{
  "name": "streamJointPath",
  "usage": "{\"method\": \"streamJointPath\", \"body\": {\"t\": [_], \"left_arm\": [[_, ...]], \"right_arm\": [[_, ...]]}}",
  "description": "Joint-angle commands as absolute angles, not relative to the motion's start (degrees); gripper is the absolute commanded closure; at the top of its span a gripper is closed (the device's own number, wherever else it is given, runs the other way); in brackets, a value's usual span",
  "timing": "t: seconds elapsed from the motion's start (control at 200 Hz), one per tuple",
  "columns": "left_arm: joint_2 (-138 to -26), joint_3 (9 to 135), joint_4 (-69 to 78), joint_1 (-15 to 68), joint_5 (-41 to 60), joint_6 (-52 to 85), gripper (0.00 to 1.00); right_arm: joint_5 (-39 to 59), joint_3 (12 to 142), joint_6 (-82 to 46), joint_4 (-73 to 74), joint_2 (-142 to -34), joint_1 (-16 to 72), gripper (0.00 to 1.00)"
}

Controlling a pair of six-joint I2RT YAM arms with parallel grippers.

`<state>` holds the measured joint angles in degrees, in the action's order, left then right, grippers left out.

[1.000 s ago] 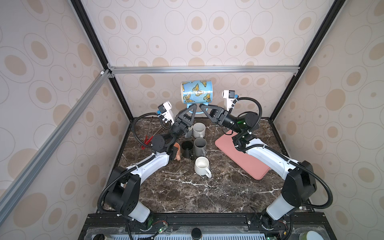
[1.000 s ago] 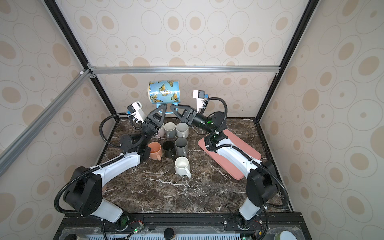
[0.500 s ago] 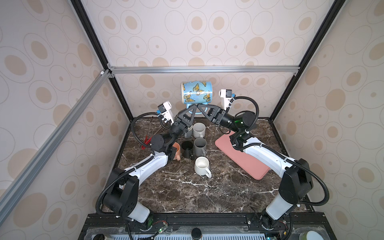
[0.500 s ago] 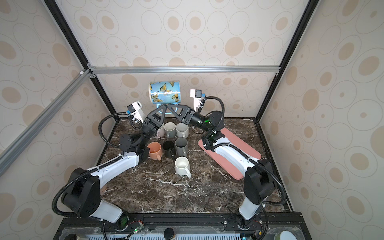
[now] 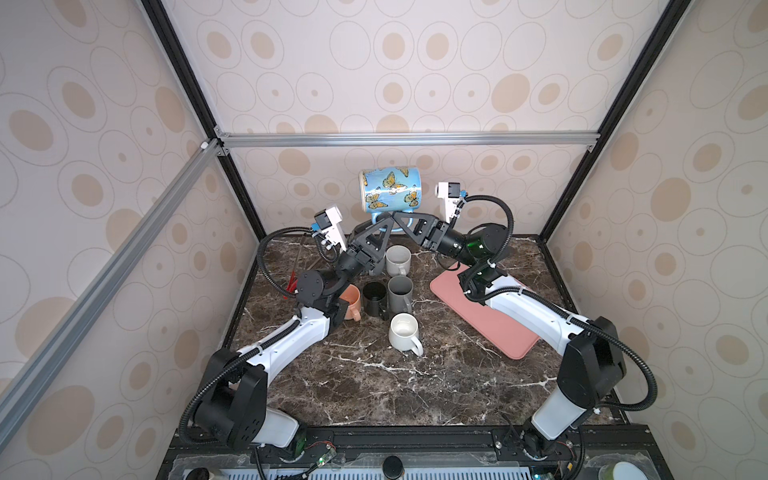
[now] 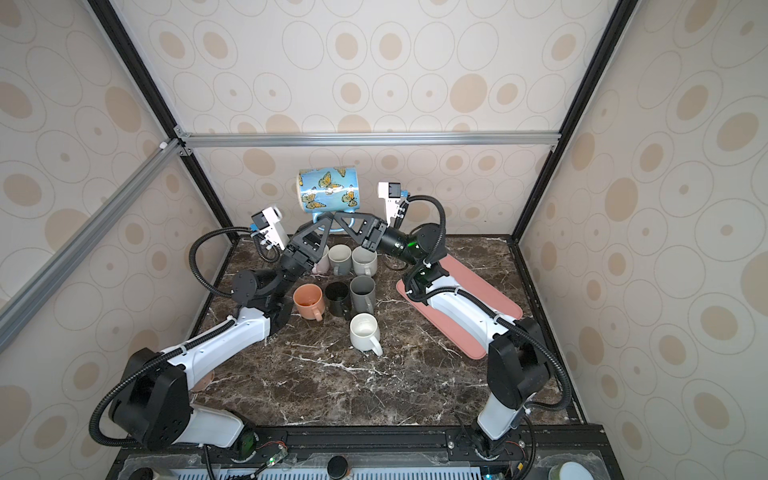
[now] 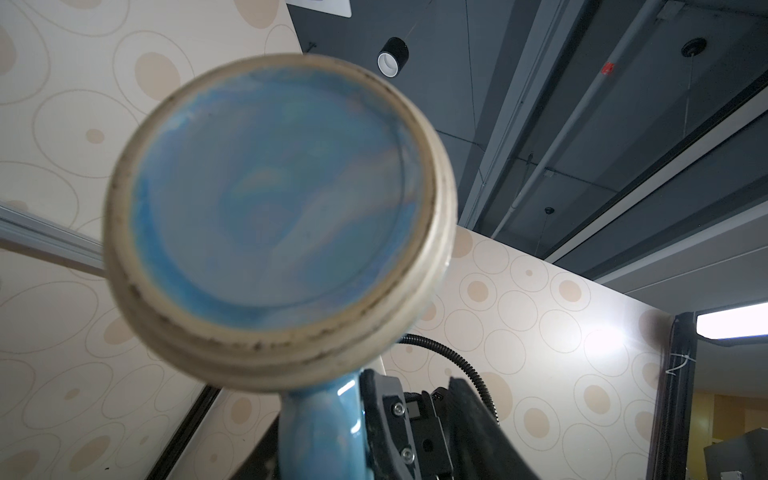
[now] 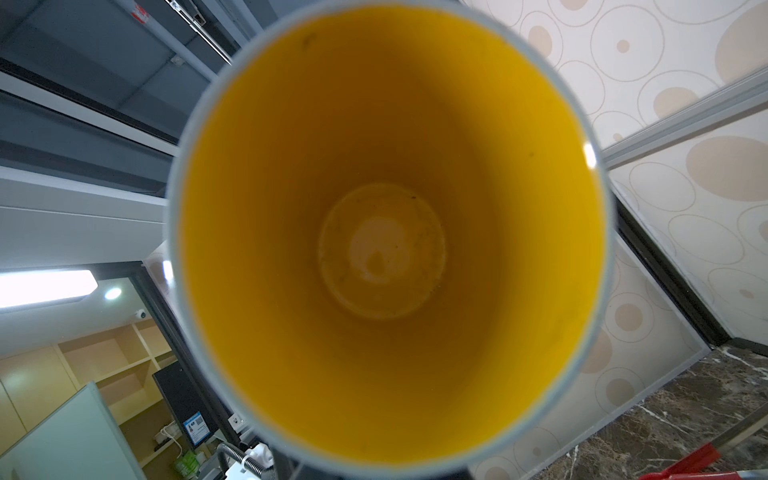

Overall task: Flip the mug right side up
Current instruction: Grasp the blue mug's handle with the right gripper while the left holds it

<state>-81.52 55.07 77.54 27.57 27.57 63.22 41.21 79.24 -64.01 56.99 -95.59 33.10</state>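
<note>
Blue-glazed butterfly mug (image 6: 328,189) hangs on its side above the desk (image 6: 332,386), handle (image 7: 320,428) down; the right end effector (image 6: 338,216), apart a second ago, now looks clamped on that handle; whether the left end effector (image 6: 326,217) has loosened, I cannot tell; likely a handover before uprighting.

In both top views the butterfly mug's (image 5: 390,189) handle (image 5: 377,217) is mostly covered where the left gripper (image 5: 386,219) and right gripper (image 5: 397,216) meet, and it is too small to tell which one clamps it. In the left wrist view the mug's base (image 7: 274,199) is blurred and the handle runs off the picture's edge. In the right wrist view its yellow inside (image 8: 386,124) fills the picture, and the blurred rim (image 8: 172,199) is cut off. At the far left, a pale mug (image 6: 323,262) shows only as a sliver behind the left gripper.
</note>
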Motion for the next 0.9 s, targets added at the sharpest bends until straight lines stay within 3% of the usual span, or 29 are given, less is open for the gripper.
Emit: {"method": "streamJointPath", "body": {"t": [0.0, 0.315, 0.895], "left_arm": [[-78.7, 54.7, 75.3, 27.2, 28.6, 60.7, 0.48], [-70.0, 51.7, 55.8, 26.8, 22.4, 49.8, 0.45], [-51.4, 44.8, 25.9, 26.7, 7.1, 31.0, 0.42]], "right_arm": [[39.5, 79.5, -64.1, 63.1, -93.7, 33.6, 1.00], [37.4, 78.1, -61.2, 60.4, -92.3, 33.6, 1.00], [32.6, 74.5, -45.6, 34.2, -88.0, 35.2, 1.00]]}}
